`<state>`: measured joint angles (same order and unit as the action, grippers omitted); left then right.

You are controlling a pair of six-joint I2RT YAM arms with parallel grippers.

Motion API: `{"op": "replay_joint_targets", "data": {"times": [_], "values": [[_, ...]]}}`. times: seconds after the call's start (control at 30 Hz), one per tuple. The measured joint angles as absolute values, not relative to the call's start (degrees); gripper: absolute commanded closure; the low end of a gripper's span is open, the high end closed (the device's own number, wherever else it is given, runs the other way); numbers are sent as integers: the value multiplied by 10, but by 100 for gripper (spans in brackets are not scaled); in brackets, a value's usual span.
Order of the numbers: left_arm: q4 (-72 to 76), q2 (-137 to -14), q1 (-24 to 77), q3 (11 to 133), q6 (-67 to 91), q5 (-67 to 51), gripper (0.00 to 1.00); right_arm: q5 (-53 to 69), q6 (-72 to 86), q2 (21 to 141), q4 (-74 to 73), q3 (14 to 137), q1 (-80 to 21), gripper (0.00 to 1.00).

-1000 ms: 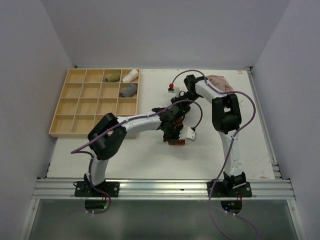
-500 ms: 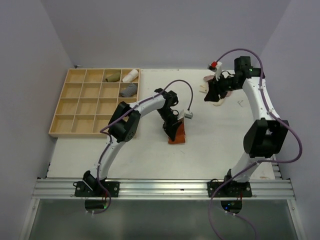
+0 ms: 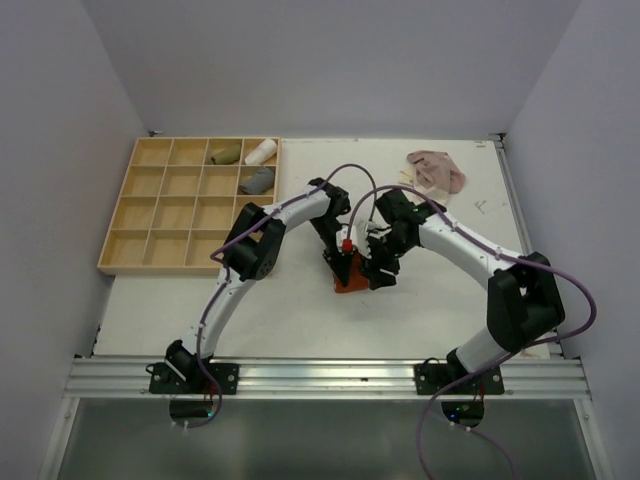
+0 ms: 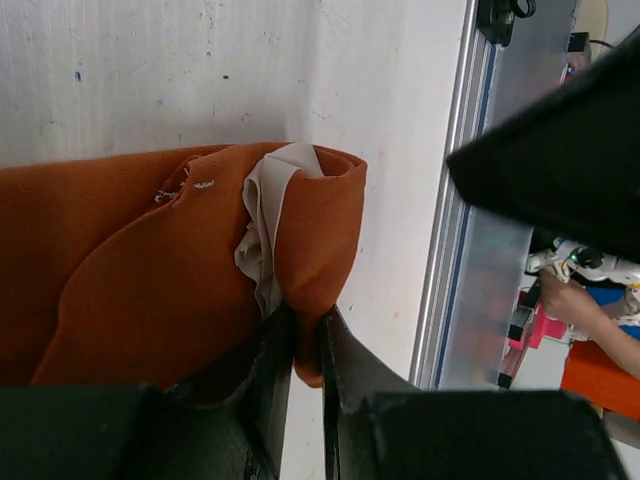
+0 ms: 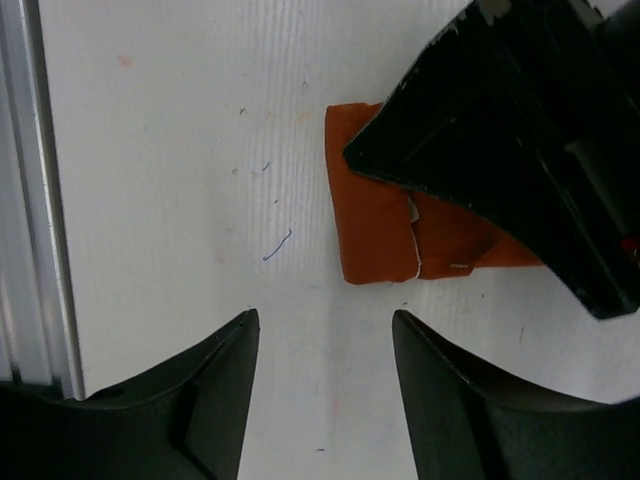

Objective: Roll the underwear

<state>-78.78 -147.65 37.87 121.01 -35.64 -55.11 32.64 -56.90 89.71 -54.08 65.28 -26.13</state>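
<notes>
Underwear (image 4: 150,290) in left claw (image 4: 308,322), right claw (image 5: 325,335) spread

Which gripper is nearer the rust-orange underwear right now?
Left. The left gripper pinches a fold of the rust-orange underwear. The right gripper hangs open just beside the cloth, not touching it.

- Two small soft cloth garments: one rust-orange garment (image 3: 350,283) at the centre of the top view, one pale beige-pink garment (image 3: 437,170) in the upper right.
- One shallow wooden tray (image 3: 160,213) in the upper left, divided into sixteen square compartments, four rows of four.
- Three cloth rolls in the tray's upper right compartments: one olive-green roll (image 3: 226,153), one white roll (image 3: 262,151), one grey roll (image 3: 258,181).
- Two white-and-black robot arms: one left arm (image 3: 290,210), one right arm (image 3: 460,243).
- One white table (image 3: 300,320).
</notes>
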Motion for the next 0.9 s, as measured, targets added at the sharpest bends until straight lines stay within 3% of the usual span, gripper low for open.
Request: {"op": "replay_joint_targets", "data": {"times": [0.47, 0.53, 0.57, 0.63, 0.67, 0.77, 0.9], "values": [[-781, -1474, 375, 1181, -305, -568, 68, 287, -628, 907, -389, 566, -349, 43], [-776, -1471, 375, 1177, -301, -570, 67, 281, -630, 923, -383, 564, -350, 53], [-773, -1469, 374, 1174, -297, -571, 66, 279, -632, 933, -378, 564, -350, 63], [-766, -1464, 372, 1166, -292, -571, 65, 278, -635, 950, -371, 568, -350, 69], [-761, -1460, 372, 1161, -290, -571, 64, 277, -635, 959, -371, 576, -349, 81], [-740, -1440, 371, 1137, -283, -568, 62, 279, -633, 976, -384, 597, -348, 98], [-691, -1401, 366, 1093, -277, -548, 60, 292, -629, 988, -395, 610, -342, 100]]}}
